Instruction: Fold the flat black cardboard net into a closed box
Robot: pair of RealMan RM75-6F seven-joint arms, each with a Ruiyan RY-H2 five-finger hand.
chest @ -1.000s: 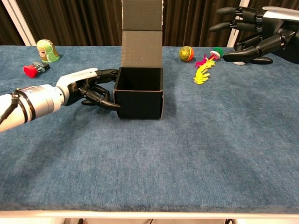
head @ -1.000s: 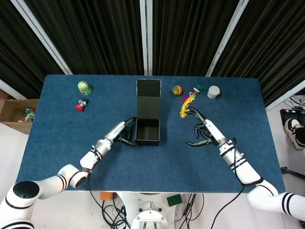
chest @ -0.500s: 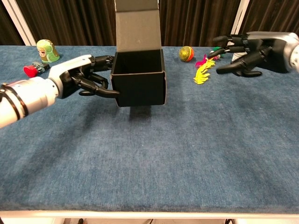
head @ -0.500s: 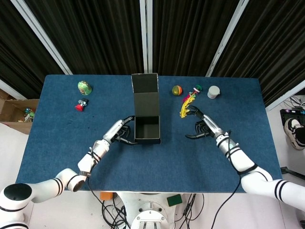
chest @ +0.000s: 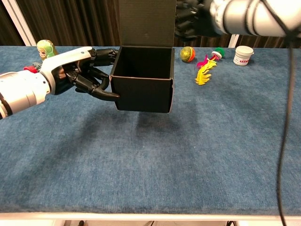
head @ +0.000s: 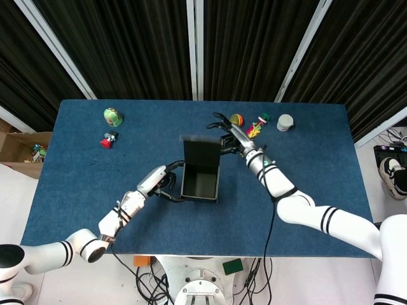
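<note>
The black cardboard box [head: 200,183] [chest: 143,88] is folded into an open-topped shape, with its lid flap [head: 202,151] [chest: 147,21] standing upright at the back. It hangs above the blue table [head: 318,190], and a shadow lies under it. My left hand [head: 166,183] [chest: 83,76] grips the box's left end from outside, fingers across its front and back. My right hand [head: 229,135] [chest: 192,19] is at the lid flap's upper right edge, fingers spread and touching it. It is blurred in the chest view.
Behind the box to the right lie a red-yellow ball [head: 236,119] [chest: 187,54], a yellow feather toy [chest: 205,71], a small green-red top [chest: 217,53] and a white jar [head: 285,122] [chest: 243,55]. A green doll [head: 112,115] [chest: 46,48] and a red piece [head: 108,139] are far left.
My left hand has lifted the box off the table and tilted it. My right hand has swung in from the right side to the lid flap's upper edge.
</note>
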